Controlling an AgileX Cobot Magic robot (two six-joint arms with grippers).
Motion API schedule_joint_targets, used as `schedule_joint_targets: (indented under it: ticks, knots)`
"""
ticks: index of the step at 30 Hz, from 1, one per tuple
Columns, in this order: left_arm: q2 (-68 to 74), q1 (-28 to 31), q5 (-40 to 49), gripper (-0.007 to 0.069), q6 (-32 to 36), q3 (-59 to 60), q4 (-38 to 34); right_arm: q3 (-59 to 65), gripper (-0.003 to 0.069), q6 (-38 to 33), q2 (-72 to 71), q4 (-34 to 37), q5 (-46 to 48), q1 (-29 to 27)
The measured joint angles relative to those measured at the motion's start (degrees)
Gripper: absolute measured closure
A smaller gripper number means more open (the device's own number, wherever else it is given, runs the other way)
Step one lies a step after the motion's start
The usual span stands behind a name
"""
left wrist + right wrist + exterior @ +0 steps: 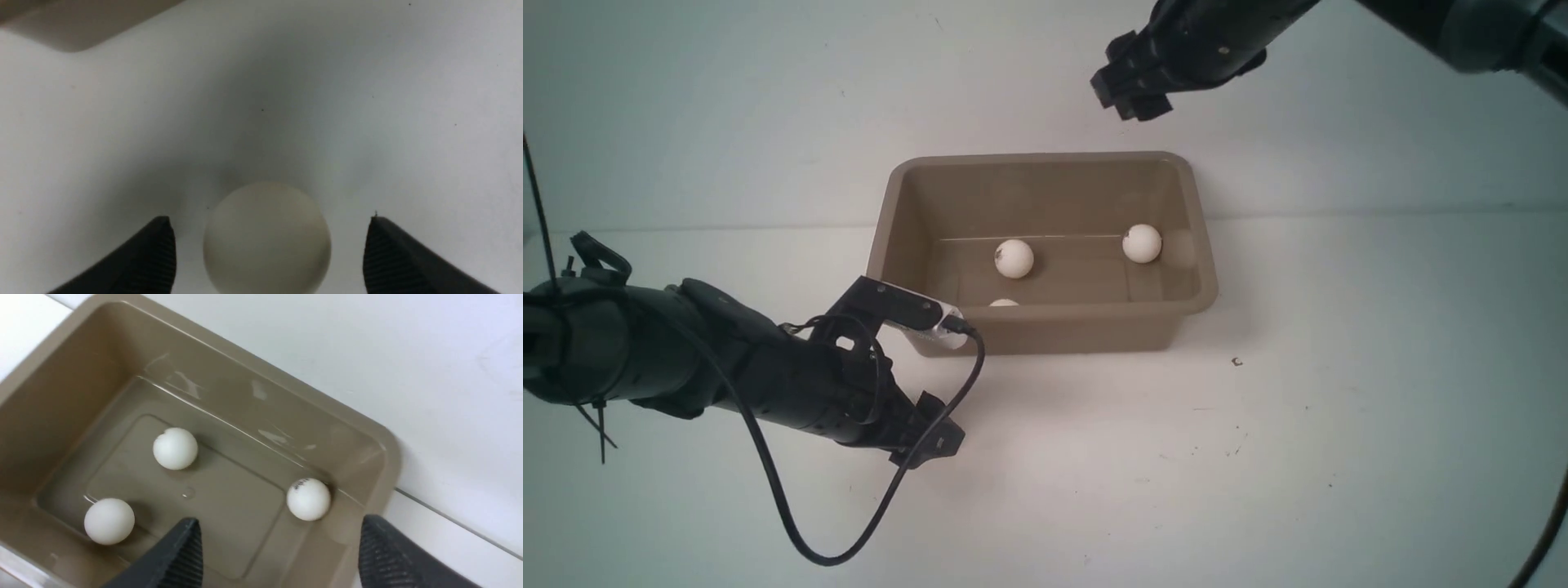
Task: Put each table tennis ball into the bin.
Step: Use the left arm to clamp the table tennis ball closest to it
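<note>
The taupe bin (1045, 158) stands mid-table with three table tennis balls inside: one (1014, 258) at left, one (1142, 243) at right, one (1004, 303) half hidden behind the near wall. The right wrist view shows the same bin (369, 430) and balls (175, 448) (109, 521) (308, 499). My right gripper (1131, 94) (278, 521) hovers open and empty above the bin's far right corner. My left gripper (934, 441) (269, 220) is low on the table in front of the bin's left corner, open. A fourth ball (267, 239) sits between its fingers (157, 253) with gaps on both sides.
A black cable (849, 539) loops from the left wrist down over the white table (1258, 474). A small dark speck (1237, 361) lies right of the bin. The bin's corner (73, 24) shows at the edge of the left wrist view.
</note>
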Motion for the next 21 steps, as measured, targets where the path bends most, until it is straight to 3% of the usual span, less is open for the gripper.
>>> schedule_joint_targets:
  ticks: [3, 8, 12, 18, 21]
  knots:
    - [1.01, 0.00, 0.77, 0.0106, 0.17, -1.08, -1.23, 0.00, 0.0190, 0.00, -1.28, -0.01, 1.92, -1.00]
    - [1.46, 0.00, 1.26, 0.0284, 0.40, -2.06, -2.50, 0.00, 0.0190, 0.00, -3.02, -0.01, 3.79, -2.29]
    - [1.48, 0.00, 3.60, 0.0279, 0.40, -2.10, -2.45, 0.00, 0.0207, 0.00, -5.63, -0.07, 4.38, -3.40]
    - [1.33, 0.00, 8.28, 0.0279, -2.33, -2.10, 0.43, 0.00, 0.0326, 0.00, -11.78, -2.09, 6.36, -5.67]
    - [-0.95, 0.00, 10.19, 0.0279, -5.74, -2.10, 3.23, 0.00, 0.0468, 0.00, -15.61, -4.18, 8.50, -7.47]
